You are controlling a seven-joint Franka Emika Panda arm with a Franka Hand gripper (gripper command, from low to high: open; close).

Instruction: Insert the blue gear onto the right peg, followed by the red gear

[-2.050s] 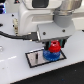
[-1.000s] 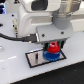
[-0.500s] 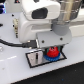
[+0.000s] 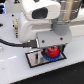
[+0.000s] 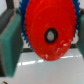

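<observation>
Exterior view: the gripper point(image 4: 50, 50) is pinching the red gear point(image 4: 51, 51) just above the blue gear point(image 4: 50, 56), whose toothed blue rim is showing beneath it over the white plate point(image 4: 34, 59), lower centre of the frame, on the white surface point(image 4: 15, 70). Wrist view: the red gear point(image 5: 47, 32) is filling the frame, round, bright, its dark centre hole showing; blue teeth point(image 5: 24, 22) are peeking behind its edge, between the teal fingers point(image 5: 10, 47).
</observation>
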